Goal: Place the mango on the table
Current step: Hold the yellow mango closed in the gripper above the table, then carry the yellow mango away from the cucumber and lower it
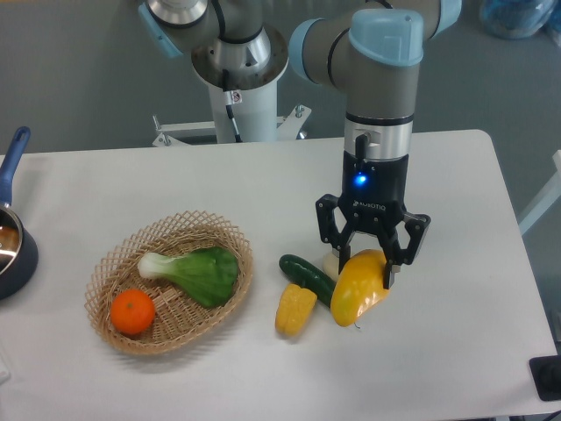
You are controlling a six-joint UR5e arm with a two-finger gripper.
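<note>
The mango (358, 294) is a glossy yellow-orange oval, tilted, just right of the table's middle. Its upper end sits between my gripper's fingers and its lower tip is at or just above the white table (456, 351). My gripper (362, 267) points down at a slant from above. One finger (337, 250) is against the mango's left side and the other finger (389, 270) is against its right side, so the gripper is shut on the mango. Whether the mango touches the table cannot be told.
A dark green cucumber (307, 277) and a yellow corn piece (295, 310) lie just left of the mango, with a small pale item (330, 263) behind them. A wicker basket (118, 338) at the left holds an orange (132, 312) and bok choy (200, 272). A blue pan (10, 254) sits at the left edge.
</note>
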